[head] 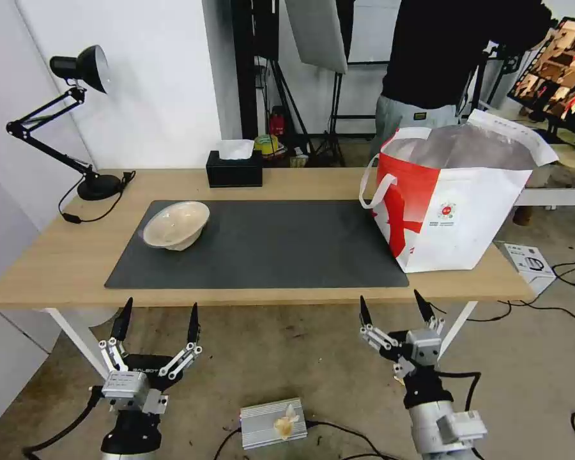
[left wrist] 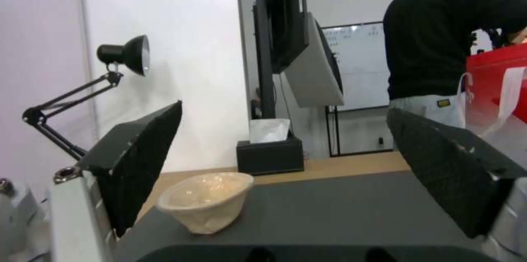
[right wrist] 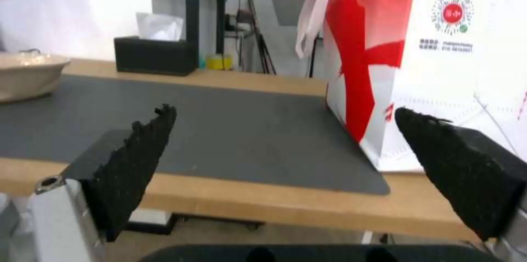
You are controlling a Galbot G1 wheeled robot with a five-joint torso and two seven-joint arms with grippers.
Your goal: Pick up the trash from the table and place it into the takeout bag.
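Observation:
One piece of trash, a shallow beige bowl (head: 176,224) (left wrist: 206,200) (right wrist: 27,72), lies tilted on the left part of the dark grey mat (head: 262,246) on the light-wood table (head: 57,262). The white-and-red takeout bag (head: 450,204) (right wrist: 434,60) (left wrist: 497,85) stands upright at the table's right end, its foil-lined mouth open. Below the front edge, my left gripper (head: 157,317) (left wrist: 283,171) is open and empty, in front of the bowl. My right gripper (head: 396,308) (right wrist: 285,163) is open and empty too, before the mat's right end near the bag.
A black tissue box (head: 234,167) sits at the table's back edge. A black desk lamp (head: 76,115) stands at the back left, its cord trailing on the wood. A person stands behind the bag. A silver box (head: 273,423) and cables lie on the floor.

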